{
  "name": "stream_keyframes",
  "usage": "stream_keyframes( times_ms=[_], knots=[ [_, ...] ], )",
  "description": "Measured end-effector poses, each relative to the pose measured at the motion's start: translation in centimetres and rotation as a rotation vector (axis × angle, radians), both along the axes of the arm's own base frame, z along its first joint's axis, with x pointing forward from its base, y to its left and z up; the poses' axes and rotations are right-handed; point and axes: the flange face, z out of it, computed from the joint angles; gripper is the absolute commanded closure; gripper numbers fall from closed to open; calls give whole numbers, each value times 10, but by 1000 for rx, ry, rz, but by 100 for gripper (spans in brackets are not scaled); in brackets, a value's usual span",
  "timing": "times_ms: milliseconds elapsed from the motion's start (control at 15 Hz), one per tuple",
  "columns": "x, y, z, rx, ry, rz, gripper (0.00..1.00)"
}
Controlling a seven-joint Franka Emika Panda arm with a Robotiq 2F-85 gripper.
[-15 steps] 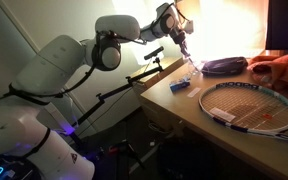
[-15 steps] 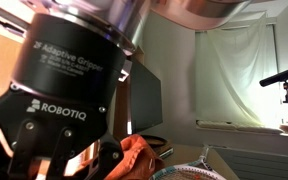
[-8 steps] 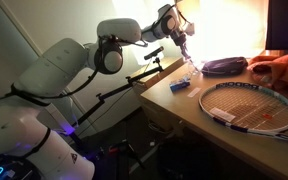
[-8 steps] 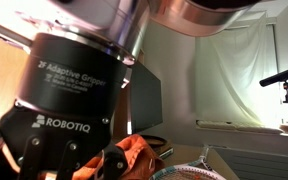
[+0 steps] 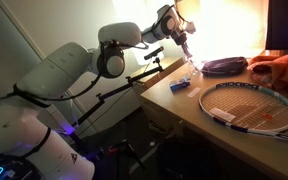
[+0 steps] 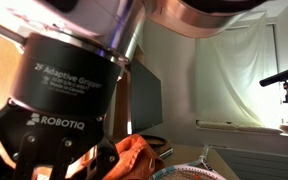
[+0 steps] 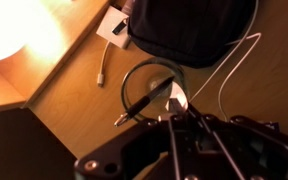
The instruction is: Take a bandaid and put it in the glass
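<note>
While gripper (image 5: 186,50) hovers, racket (image 5: 249,105), pouch (image 5: 224,66), orange cloth (image 5: 280,70)

Racket (image 5: 252,105), dark pouch (image 5: 224,66) and orange cloth (image 5: 281,70) on wooden table (image 5: 184,107)

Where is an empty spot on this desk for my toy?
Bare wood lies between the glass and the desk edge in the wrist view, and at the corner beside the racket. Around the pouch and glass it's crowded.

White rounded arm (image 5: 56,72) with black joint rings; black claw (image 6: 62,166) lettered "2F Adaptive Gripper" and "ROBOTIQ" in white
</note>
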Motion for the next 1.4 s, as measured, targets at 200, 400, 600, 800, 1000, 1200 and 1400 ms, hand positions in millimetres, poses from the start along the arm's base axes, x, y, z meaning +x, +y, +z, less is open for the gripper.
stream_keyframes(
  times_ms=[200, 400, 600, 800, 1000, 1200, 1400],
  knots=[
    [2, -2, -4, 1, -4, 32, 99],
    [3, -3, -11, 9, 1, 74, 99],
    [3, -3, -16, 7, 1, 105, 99],
    [4, -4, -17, 1, -6, 117, 99],
    [4, -4, -17, -2, -15, 117, 99],
    [6, -6, -16, -13, -37, 118, 99],
    [8, -6, -14, -34, -71, 125, 99]
  ],
)
